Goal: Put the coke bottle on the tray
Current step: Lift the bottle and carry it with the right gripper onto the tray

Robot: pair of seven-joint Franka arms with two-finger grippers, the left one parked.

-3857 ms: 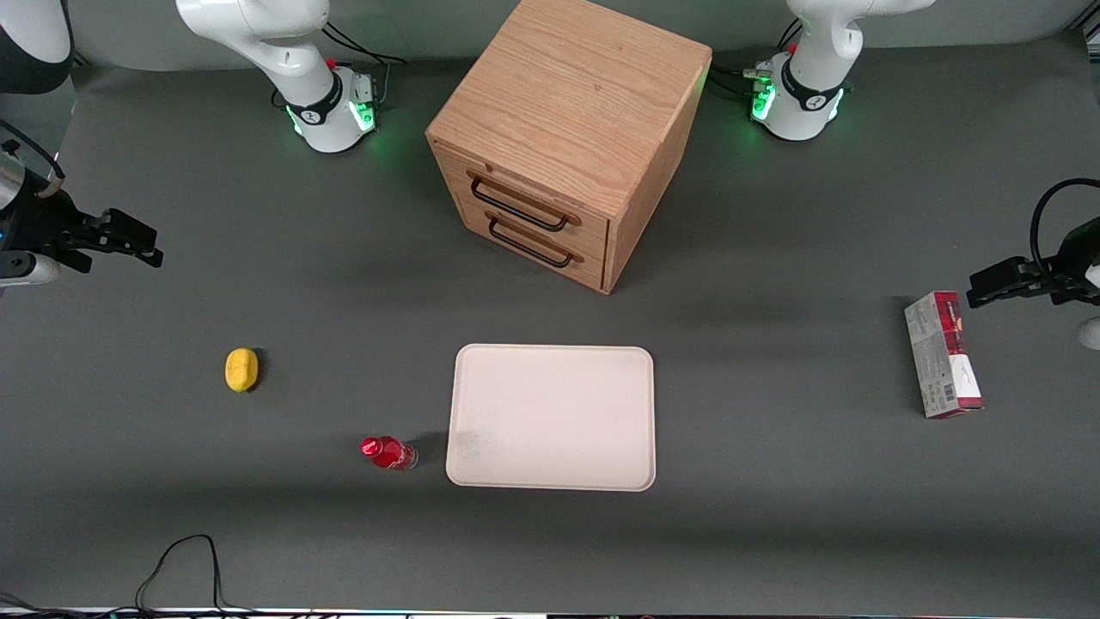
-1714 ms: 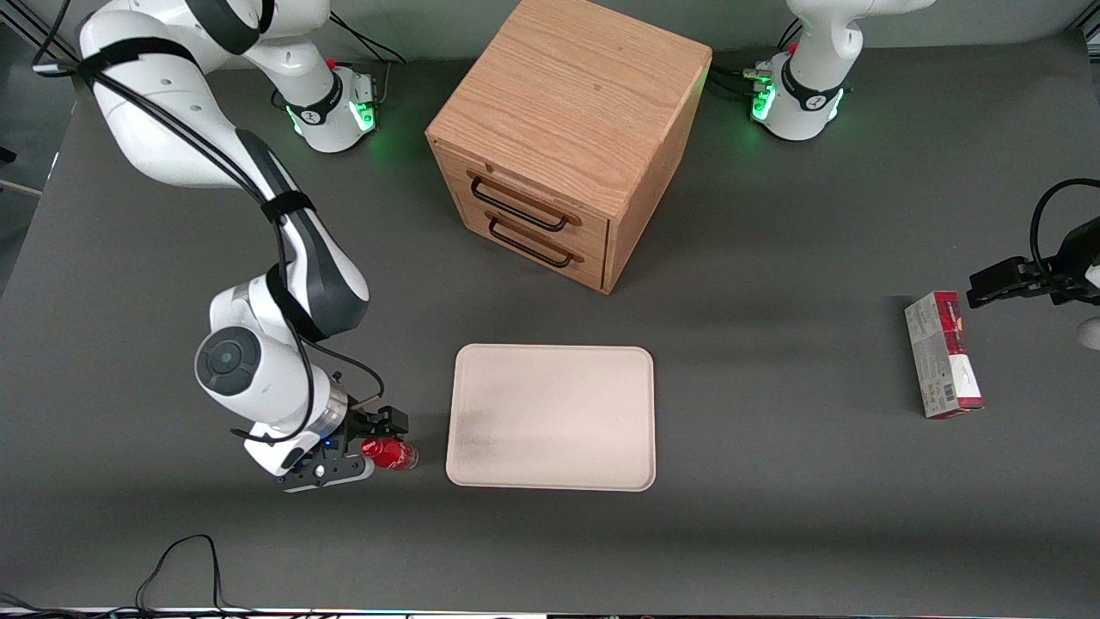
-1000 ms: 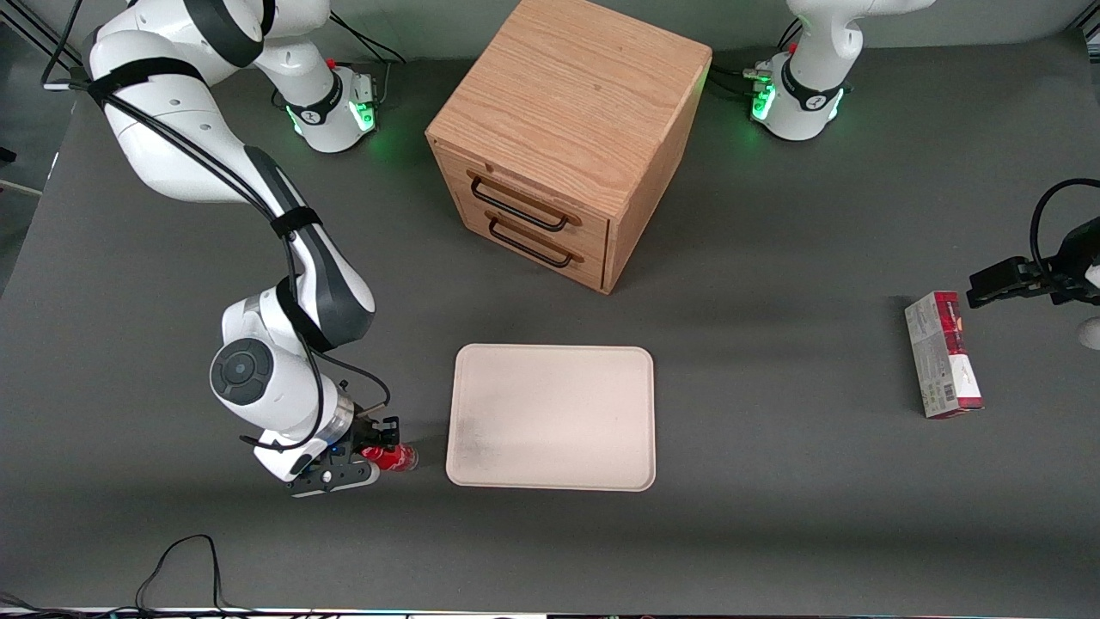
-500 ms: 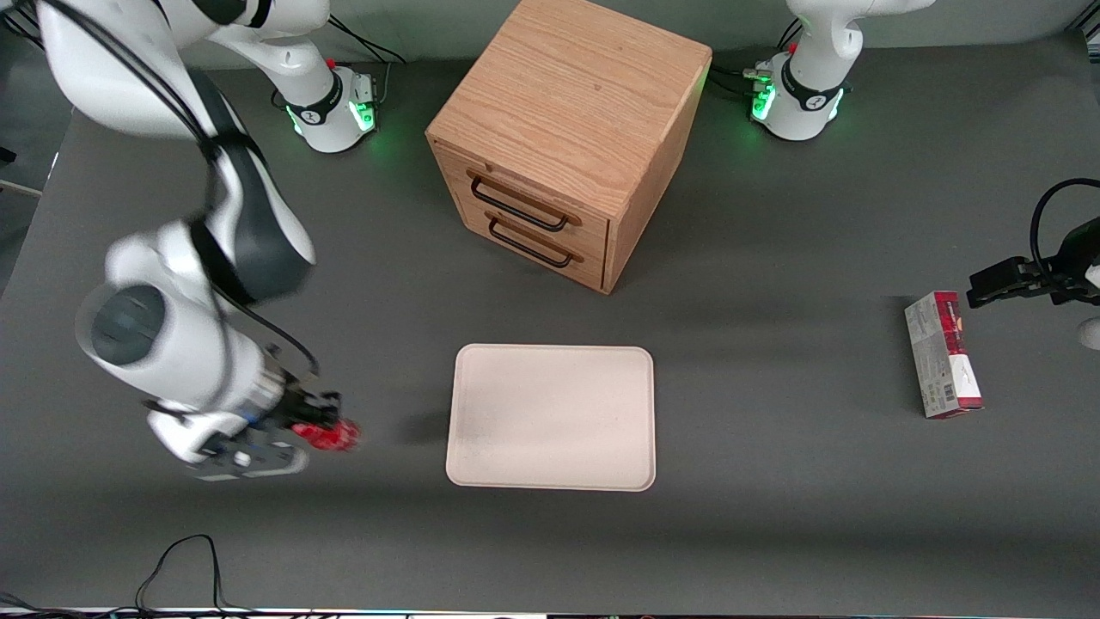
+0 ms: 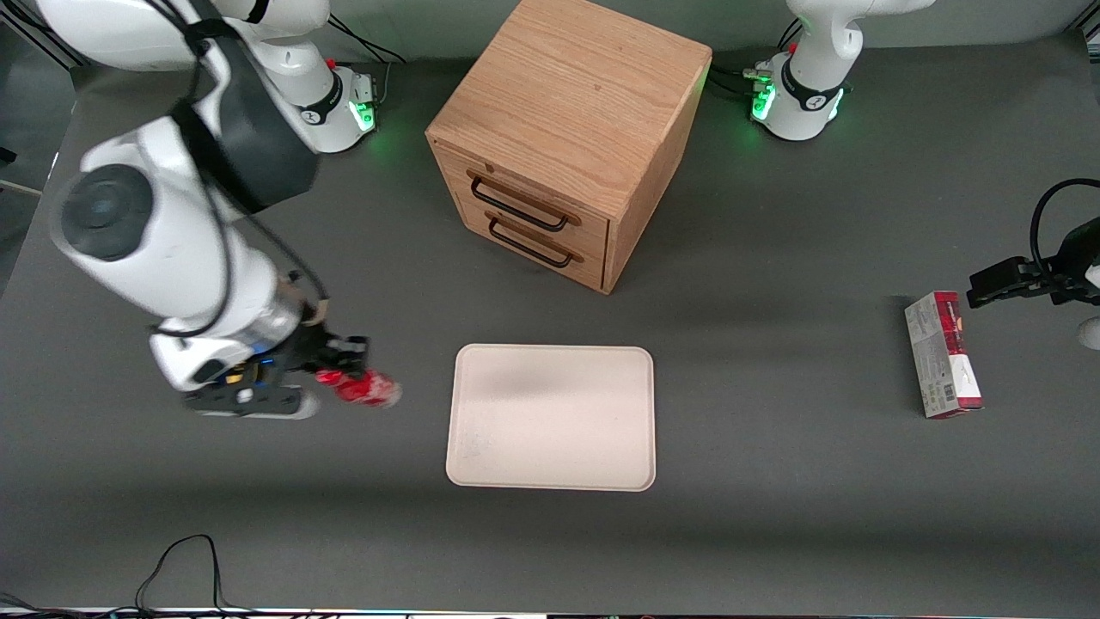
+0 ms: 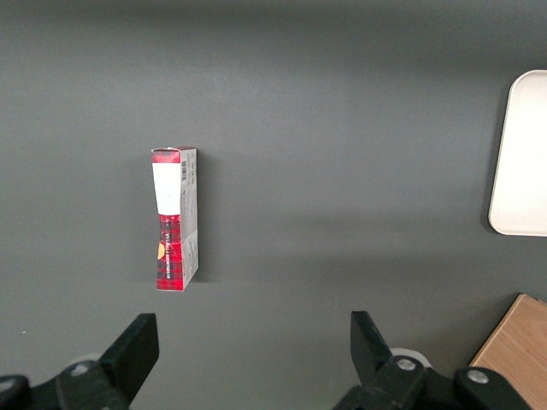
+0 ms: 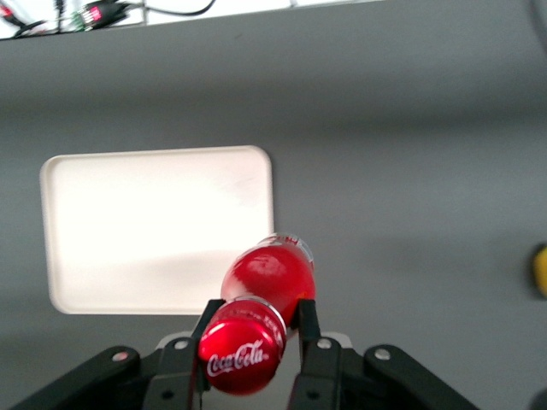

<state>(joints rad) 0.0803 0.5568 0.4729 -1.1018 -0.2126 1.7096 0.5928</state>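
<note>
The gripper [image 7: 249, 329] is clenched on the coke bottle [image 7: 261, 323], its 2 fingers [image 7: 306, 325] pinching the neck just under the red cap. The bottle hangs in the air above the table, its body reaching out ahead of the fingers, and has not yet reached the tray [image 7: 154, 226], which lies a little farther on and lower. The grip looks narrow and sits high on a smooth neck, so a quick swing could pivot the bottle or let it slip; released while tilted, it would probably tip and roll off over the low rim. It is small, with a glossy red body.
</note>
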